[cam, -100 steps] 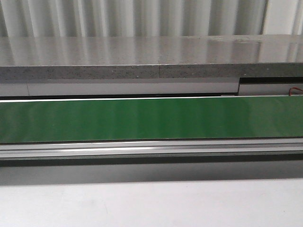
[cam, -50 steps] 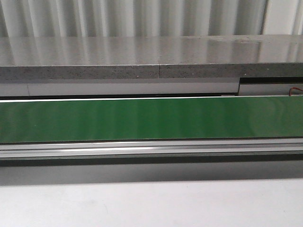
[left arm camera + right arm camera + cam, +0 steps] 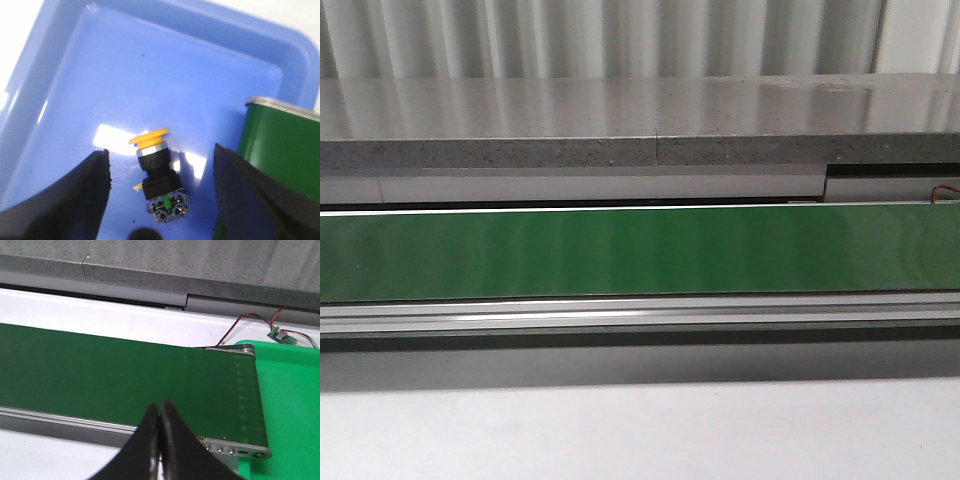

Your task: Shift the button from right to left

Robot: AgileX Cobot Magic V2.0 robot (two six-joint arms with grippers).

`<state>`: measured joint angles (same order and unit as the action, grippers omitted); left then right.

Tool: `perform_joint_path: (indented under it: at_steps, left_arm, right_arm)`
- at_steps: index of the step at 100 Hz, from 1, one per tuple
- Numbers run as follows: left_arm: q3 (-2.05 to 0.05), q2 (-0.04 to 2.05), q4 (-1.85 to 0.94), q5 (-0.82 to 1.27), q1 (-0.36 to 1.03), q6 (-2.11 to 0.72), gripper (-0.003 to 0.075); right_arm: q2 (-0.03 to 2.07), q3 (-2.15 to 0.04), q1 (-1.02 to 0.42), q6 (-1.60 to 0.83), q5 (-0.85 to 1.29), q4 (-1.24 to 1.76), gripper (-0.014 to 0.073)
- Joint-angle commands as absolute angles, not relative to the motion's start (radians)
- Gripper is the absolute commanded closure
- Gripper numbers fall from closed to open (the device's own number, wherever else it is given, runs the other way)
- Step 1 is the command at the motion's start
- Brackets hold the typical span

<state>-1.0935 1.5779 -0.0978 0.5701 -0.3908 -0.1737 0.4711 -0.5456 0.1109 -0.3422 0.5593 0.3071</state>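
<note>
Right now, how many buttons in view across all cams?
1. The button lies in the blue tray, between the open left gripper's fingers, seen only in the left wrist view. Front and right wrist views show none; others could sit out of frame.

Across the front view nothing has visibly shifted; the green conveyor belt (image 3: pixel 640 252) looks just as before.

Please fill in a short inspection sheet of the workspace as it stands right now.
Surface: green conveyor belt bare in the front view.
Job's things: button lies in the blue tray, yellow head up.
Clutter: nothing seen.
Grippers: left gripper open, fingers either side of the button, not touching; right gripper shut, empty, above the belt.
Cables: red and black wires to a small circuit board.
Surroundings: grey stone ledge, corrugated wall.
</note>
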Motion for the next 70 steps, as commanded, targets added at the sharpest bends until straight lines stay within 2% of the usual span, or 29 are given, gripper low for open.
perform_joint_path:
  at_steps: [1, 20, 57, 70]
  left_arm:
    - [-1.124, 1.458, -0.127, 0.541, -0.378, -0.176, 0.0339]
    - [-1.099, 1.261, -0.125, 0.548, -0.285, -0.176, 0.0388]
    - [-0.947, 0.857, -0.133, 0.548, -0.104, -0.176, 0.0394]
    - [-0.865, 0.706, -0.148, 0.544, -0.072, -0.176, 0.0476]
  right_arm:
    - [0.472, -0.568, 0.112, -0.352, 0.498, 0.316, 0.0661]
    - [0.472, -0.568, 0.112, -0.352, 0.498, 0.316, 0.0661]
    - [0.472, -0.568, 0.112, -0.352, 0.498, 0.316, 0.0661]
    - [0.472, -0.568, 0.112, -0.352, 0.498, 0.316, 0.0661]
